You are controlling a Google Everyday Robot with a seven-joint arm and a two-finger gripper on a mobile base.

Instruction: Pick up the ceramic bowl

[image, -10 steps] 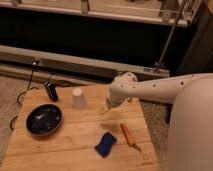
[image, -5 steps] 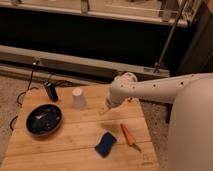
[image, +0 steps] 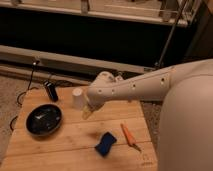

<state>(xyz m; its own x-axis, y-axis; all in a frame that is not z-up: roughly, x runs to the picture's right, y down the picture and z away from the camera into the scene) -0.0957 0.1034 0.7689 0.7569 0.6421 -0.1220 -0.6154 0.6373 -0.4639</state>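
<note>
Wooden table [image: 70,142]: ceramic bowl [image: 44,120] apart from jaws (by white cup [image: 77,98]).

Ceramic bowl [image: 44,120] — glossy black, upright — lies apart, left of the tool [image: 88,111].

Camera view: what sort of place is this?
Probably an indoor robot test station, not a real kitchen. A small wooden table is staged with a ceramic bowl, a white cup and a blue sponge. Cables trail on the floor. The pincer hangs over the table beside the cup.

Tool [image: 88,112] blurred beside the cup [image: 78,98], arm [image: 145,87] cut off at right edge
</note>
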